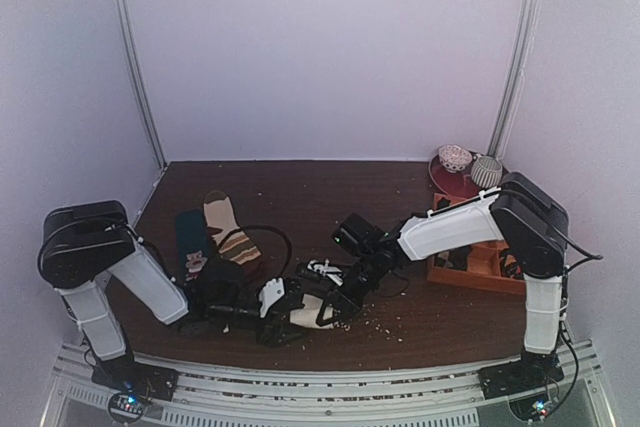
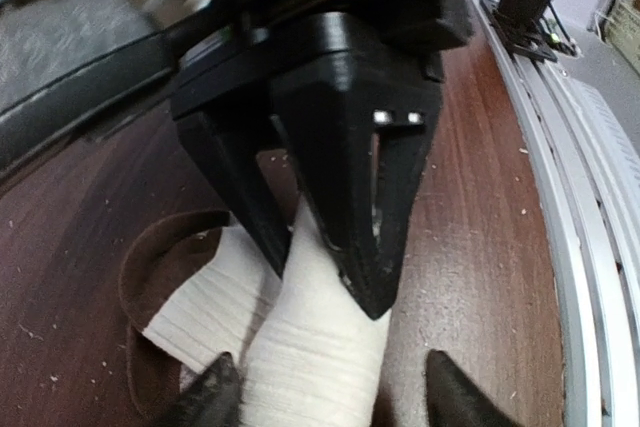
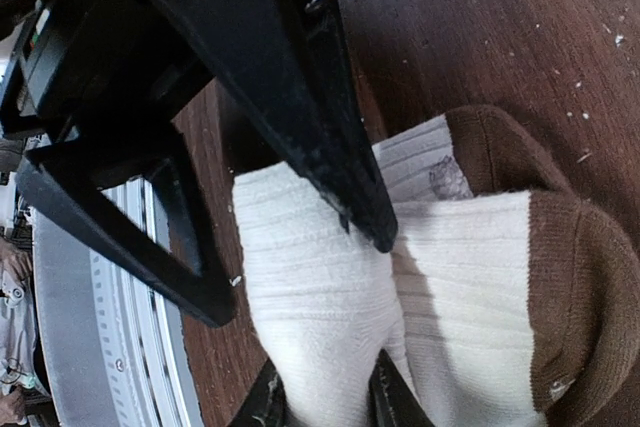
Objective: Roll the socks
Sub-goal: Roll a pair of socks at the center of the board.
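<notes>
Near the front edge of the dark bench (image 1: pixel 330 192) we find the socks (image 1: pixel 300 309) bunched but not yet rolled, left claw (image 1: pixel 268 299) open around them and right claw (image 1: pixel 335 307) pinching them.

A dark wooden table (image 1: pixel 320 197), flecked with pale crumbs, carries the cream-white socks (image 1: pixel 300 312) near its front edge, a striped tan sock (image 1: pixel 232 232) beside a dark teal sock (image 1: pixel 190 242), and an orange tray (image 1: pixel 480 272) at right.
</notes>
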Controlling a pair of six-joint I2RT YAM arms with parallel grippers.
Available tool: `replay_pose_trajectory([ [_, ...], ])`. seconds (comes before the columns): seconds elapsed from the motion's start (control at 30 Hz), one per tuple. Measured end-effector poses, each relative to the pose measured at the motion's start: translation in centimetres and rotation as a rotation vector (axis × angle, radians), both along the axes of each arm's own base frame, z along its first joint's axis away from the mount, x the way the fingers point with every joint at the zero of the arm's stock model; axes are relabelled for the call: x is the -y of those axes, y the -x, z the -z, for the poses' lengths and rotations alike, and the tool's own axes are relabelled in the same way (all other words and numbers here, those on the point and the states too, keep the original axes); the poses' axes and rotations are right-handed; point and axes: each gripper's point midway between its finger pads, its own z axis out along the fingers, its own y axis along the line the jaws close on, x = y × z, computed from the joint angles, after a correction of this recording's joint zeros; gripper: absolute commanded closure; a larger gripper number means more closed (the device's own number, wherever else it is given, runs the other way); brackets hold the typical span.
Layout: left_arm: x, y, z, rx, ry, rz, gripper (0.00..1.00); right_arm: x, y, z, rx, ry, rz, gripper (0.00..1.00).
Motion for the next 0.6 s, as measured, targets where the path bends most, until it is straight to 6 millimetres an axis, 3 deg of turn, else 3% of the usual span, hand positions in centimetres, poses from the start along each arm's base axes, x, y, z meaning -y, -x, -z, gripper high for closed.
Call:
replay_pose_trajectory([
  [0.07, 0.2, -0.4, 0.2, -0.005, -0.014, -0.007, 0.67, 0.0, 0.1, 0.0, -0.003, 0.0, -0.001, 0.78],
  [0.17, 0.4, -0.6, 0.5, -0.015, -0.026, -0.006, 0.77, 0.1, 0.2, 0.0, -0.013, 0.002, -0.003, 0.78],
  [0.3, 0.4, -0.5, 0.6, -0.023, -0.03, -0.002, 1.0, 0.2, 0.3, 0.0, -0.024, 0.002, -0.002, 0.78],
  [0.4, 0.6, -0.5, 0.6, -0.031, -0.029, 0.002, 1.0, 0.4, 0.3, 0.0, -0.037, 0.009, 0.001, 0.75],
  [0.6, 1.3, -0.9, 0.8, -0.098, -0.039, -0.014, 1.0, 0.8, -0.4, -0.6, 0.015, 0.012, 0.049, 0.61],
])
